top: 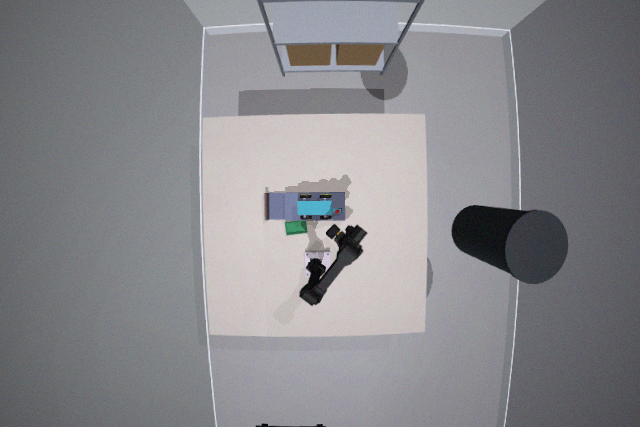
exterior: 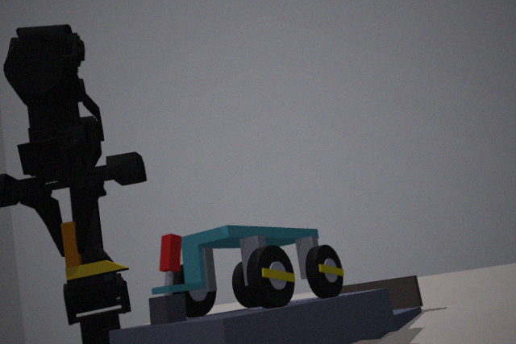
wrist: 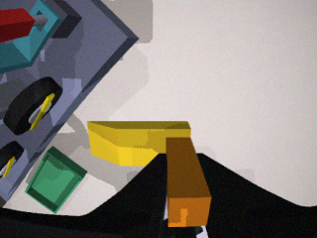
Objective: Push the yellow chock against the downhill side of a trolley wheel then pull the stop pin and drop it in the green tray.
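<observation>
currently the gripper [wrist: 181, 228] is nearly closed, clamped on the orange handle [wrist: 185, 181] of one yellow chock [wrist: 135, 139], held in the air beside the ramp [exterior: 300, 311], apart from the trolley [exterior: 250, 237]; one red-headed stop pin [exterior: 170, 251] stands at the uphill end; one green tray [wrist: 55, 178] holds nothing; four wheels, two seen from the wrist

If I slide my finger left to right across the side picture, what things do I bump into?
Orange handle held by the gripper → yellow chock → red-headed stop pin → teal trolley → brown end wall of the ramp.
</observation>
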